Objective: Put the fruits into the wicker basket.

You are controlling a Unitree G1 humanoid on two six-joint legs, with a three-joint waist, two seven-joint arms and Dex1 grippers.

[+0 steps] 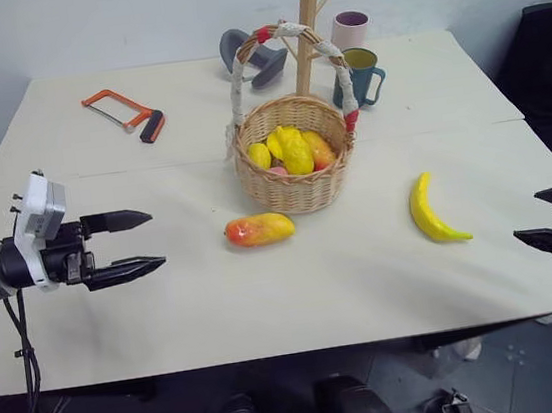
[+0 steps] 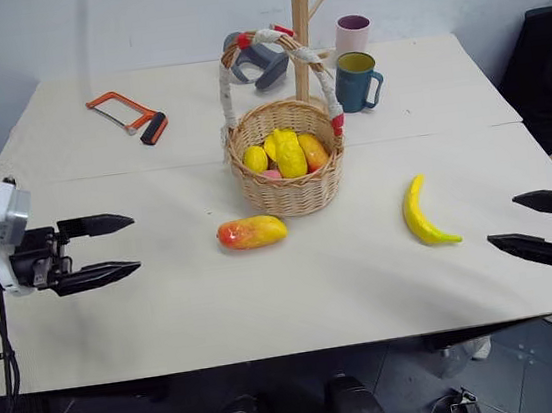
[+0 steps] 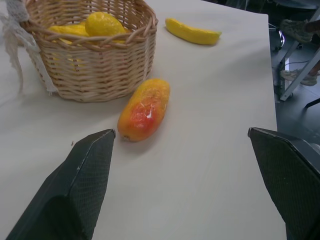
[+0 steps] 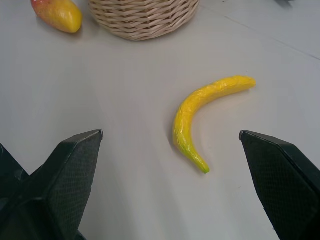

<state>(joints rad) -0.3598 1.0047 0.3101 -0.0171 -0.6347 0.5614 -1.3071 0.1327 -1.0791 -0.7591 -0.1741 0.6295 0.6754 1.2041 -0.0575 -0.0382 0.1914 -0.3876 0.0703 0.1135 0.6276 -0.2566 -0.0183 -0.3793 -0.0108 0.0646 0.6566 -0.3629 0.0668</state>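
Wicker basket (image 1: 296, 184) holds yellow, seemingly lemon-like fruits (image 1: 289, 149); mango (image 1: 259, 230), banana (image 1: 430, 210) outside; both grippers' fingers apart.

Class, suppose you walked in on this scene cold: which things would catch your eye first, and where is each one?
The wicker basket at the table's middle draws the eye first, with small yellow fruits inside and a tall cloth-wrapped handle. Next come the orange-red mango lying just in front of it and the banana off to its right. The open left gripper and right gripper hover at the table's sides.
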